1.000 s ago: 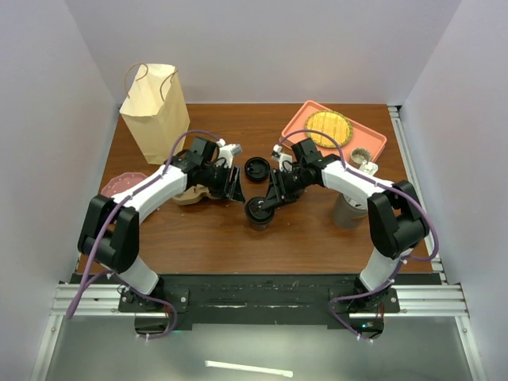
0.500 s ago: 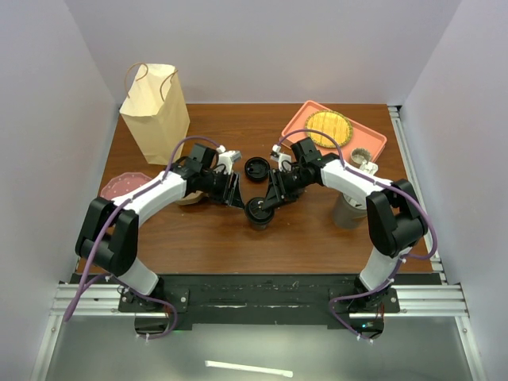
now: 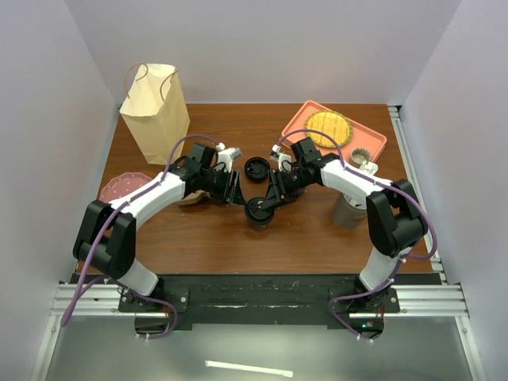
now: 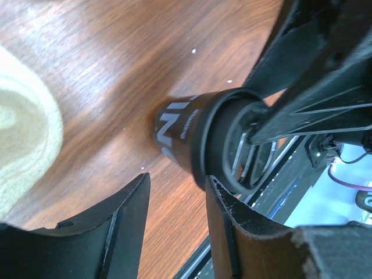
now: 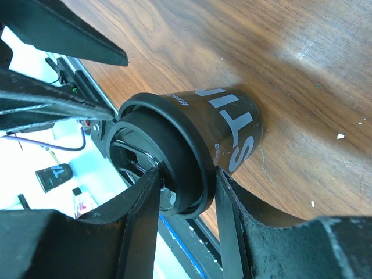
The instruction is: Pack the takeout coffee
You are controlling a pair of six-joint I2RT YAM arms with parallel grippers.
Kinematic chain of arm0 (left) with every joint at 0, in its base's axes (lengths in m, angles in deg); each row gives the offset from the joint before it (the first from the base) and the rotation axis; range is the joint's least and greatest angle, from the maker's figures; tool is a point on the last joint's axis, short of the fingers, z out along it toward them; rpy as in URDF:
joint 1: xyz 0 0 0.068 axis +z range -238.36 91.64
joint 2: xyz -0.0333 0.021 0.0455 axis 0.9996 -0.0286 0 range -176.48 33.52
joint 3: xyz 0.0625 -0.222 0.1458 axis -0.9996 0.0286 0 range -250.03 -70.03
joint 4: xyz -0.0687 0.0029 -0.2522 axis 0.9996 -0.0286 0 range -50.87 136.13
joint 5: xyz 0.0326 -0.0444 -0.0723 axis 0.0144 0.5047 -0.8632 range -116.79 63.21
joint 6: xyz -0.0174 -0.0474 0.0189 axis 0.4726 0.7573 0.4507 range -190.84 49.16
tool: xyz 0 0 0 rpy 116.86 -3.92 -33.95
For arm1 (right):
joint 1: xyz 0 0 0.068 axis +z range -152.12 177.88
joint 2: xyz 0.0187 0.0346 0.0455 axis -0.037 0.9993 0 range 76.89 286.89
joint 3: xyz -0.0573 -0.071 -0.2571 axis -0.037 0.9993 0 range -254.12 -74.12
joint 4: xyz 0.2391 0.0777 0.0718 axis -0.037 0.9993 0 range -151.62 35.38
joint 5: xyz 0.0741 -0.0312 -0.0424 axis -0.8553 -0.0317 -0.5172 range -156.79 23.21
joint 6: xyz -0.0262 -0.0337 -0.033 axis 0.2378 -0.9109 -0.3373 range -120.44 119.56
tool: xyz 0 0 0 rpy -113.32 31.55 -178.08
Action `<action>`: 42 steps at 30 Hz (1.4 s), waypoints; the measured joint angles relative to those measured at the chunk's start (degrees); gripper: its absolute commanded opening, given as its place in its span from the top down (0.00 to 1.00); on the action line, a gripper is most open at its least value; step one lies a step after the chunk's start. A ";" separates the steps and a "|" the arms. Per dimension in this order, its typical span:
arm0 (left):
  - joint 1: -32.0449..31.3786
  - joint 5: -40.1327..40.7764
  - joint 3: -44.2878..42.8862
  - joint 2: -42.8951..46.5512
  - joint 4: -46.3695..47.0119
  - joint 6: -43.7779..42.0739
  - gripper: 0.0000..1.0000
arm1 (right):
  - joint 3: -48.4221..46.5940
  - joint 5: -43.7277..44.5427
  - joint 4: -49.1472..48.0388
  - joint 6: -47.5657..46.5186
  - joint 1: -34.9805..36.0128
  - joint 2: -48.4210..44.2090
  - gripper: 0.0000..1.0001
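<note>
The takeout coffee (image 3: 258, 213), a small black paper cup with white lettering and a black lid, stands on the wooden table (image 3: 302, 238) between the arms. My right gripper (image 3: 270, 200) is shut on its lid: in the right wrist view one finger (image 5: 142, 203) lies across the lid's top and the other presses the rim's side, gripper (image 5: 187, 174), cup (image 5: 232, 122). My left gripper (image 3: 236, 190) stands open just left of the cup. In the left wrist view, with the gripper (image 4: 177, 181) over bare wood, one fingertip (image 4: 224, 215) is close to the lid (image 4: 232, 151).
A second black lid lies just behind. The tan pulp carrier (image 3: 190, 195) lies under my left arm. A paper bag (image 3: 155, 111) stands back left, a pink tray (image 3: 373, 141) back right, a grey cup (image 3: 347, 211) by my right arm, a pink plate (image 3: 123, 185) at left.
My left gripper has barely moved. The right gripper and the cup have stayed put.
</note>
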 measured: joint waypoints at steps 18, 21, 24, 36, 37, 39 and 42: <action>-0.63 -1.07 2.47 -0.07 3.89 2.38 0.70 | 0.72 -0.66 -0.96 0.22 -0.02 0.04 0.73; -0.85 -1.07 3.21 -0.04 4.87 3.58 0.77 | 1.70 -1.27 -2.47 0.66 -0.04 0.00 0.74; -1.20 -1.01 3.78 0.26 5.84 4.85 0.81 | 2.91 -2.21 -4.31 1.29 -0.35 -0.11 0.74; -3.28 3.50 3.72 -0.07 5.77 8.28 0.84 | 4.98 -4.11 -7.50 2.60 -1.05 -0.07 0.76; -3.34 3.82 3.63 -0.15 5.66 8.57 0.84 | 5.11 -4.09 -7.63 2.82 -1.05 -0.07 0.76; -3.52 4.72 3.61 -0.20 5.27 9.29 0.84 | 5.38 -4.09 -7.98 3.19 -1.09 -0.07 0.76; -4.17 6.21 3.54 -0.11 4.72 9.92 0.83 | 5.57 -4.15 -8.33 3.48 -1.09 -0.07 0.76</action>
